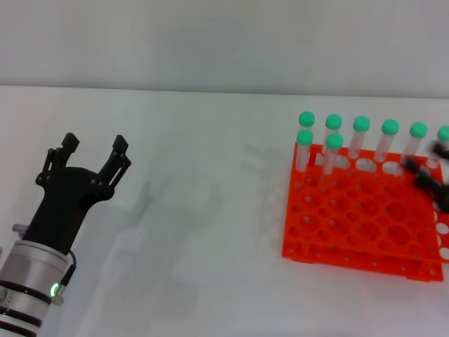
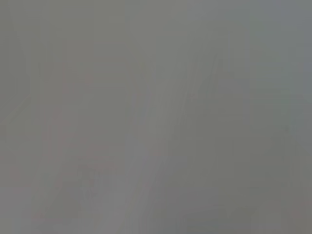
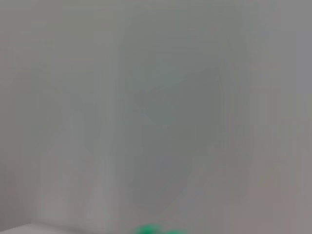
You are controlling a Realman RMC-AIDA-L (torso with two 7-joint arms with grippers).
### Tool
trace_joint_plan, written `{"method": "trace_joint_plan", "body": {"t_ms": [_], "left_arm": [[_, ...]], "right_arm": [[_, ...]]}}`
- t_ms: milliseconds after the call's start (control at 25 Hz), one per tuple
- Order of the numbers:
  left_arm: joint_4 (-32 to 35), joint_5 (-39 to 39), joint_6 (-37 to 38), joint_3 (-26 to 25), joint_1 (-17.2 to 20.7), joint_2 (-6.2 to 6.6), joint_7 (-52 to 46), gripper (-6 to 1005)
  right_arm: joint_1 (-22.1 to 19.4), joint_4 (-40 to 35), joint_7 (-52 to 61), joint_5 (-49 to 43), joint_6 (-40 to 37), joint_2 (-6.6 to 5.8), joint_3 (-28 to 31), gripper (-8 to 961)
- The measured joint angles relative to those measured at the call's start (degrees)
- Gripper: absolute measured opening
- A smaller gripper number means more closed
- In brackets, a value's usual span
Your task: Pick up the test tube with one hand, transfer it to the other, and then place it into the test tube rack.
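Table (image 1: pixel 210 232): white surface under everything; a bare stretch lies between the two arms.
Test tube rack (image 1: pixel 358 217): orange-red, two-tiered, well apart from the left gripper, directly under the right gripper's reach.
Left gripper (image 1: pixel 93 152): hovers over bare table, fingers spread wide with nothing between them, seemingly waiting to receive a handover.
Right gripper (image 1: pixel 429 175): blurred black shape at the rack's far right corner; whether it grips anything, I cannot tell.
Test tubes (image 1: pixel 361 137): green-capped, upright in the rack's back rows, just beside the right gripper; holes keep them vertical.
Chosen test tube: cannot tell which; probably one of the rightmost, nearest the right gripper.
Green smear (image 3: pixel 153 229): likely a cap, at the right wrist view's edge.
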Motion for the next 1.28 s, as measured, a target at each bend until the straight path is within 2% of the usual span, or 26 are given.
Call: {"method": "trace_joint_plan", "body": {"t_ms": [120,200,360,520,760,1000,1280], "left_arm": [[-1.0,0.0,0.1,0.0,-0.5,0.00,0.2,892],[-1.8,-0.1,0.1,0.0,-1.1,0.00,0.1,891],[-2.4,-0.1,0.1,-0.1,-2.4,0.00,0.1,889],[-2.4,-0.2,0.1,-1.7,-2.8,0.01,0.3,887],[-2.5,-0.6,0.1,-2.6,-3.2,0.01,0.3,884],[-3.7,-0.6,-0.1,-2.6,-4.4,0.02,0.0,881],[-3.6,-0.6,-0.3,-2.5,-5.0,0.00,-0.2,878]], "right_arm": [[-2.5,0.4,-4.8,5.9,-1.1,-0.07,3.7,650],[-3.9,0.6,-8.1,7.5,-3.4,-0.09,8.9,657],[-5.0,1.5,-12.5,7.6,-8.7,-0.12,19.3,672],[-5.0,2.9,-14.1,7.6,-11.3,-0.13,24.7,686],[-4.6,3.9,-14.0,7.7,-11.1,-0.05,25.9,708],[-4.0,4.7,-13.7,7.5,-11.7,0.00,25.8,875],[-4.2,5.4,-13.7,7.7,-11.3,0.04,26.0,873]]}}
